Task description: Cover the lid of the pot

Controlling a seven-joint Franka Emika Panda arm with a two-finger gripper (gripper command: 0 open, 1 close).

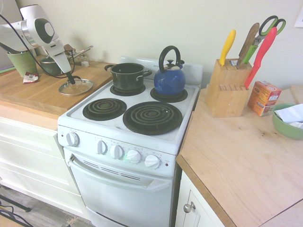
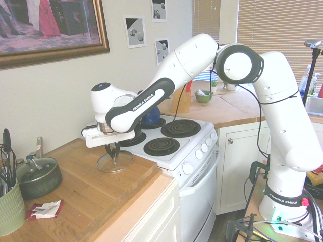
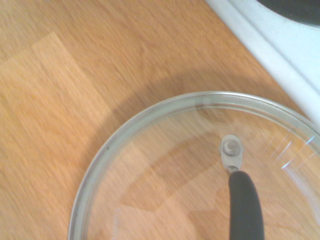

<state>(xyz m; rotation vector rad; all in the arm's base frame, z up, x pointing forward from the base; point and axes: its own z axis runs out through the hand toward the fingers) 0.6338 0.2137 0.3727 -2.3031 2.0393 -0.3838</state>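
Pinching the lid (image 1: 82,88) by its handle, the gripper (image 2: 113,154) points down at the wooden counter (image 1: 97,71), where the lid lies beside the stove (image 1: 75,113). Beyond, the pot (image 1: 128,79) sits uncovered on a back burner, beside the blue kettle (image 1: 169,82).

From where I'm standing I count four coil burners (image 1: 152,116) and five knobs (image 1: 134,156) along the stove front. There's one dark pot (image 1: 127,79), one blue kettle (image 1: 169,83) and one smaller saucepan (image 2: 43,184). I make it two clear glass lids (image 2: 112,164), one knife block (image 1: 227,97), one orange box (image 1: 263,98), one green bowl (image 1: 289,127), one ribbed green holder (image 2: 11,214) and one red-and-white packet (image 2: 45,209). On the wall hang three small prints (image 2: 135,31) and one gold-framed painting (image 2: 50,25).
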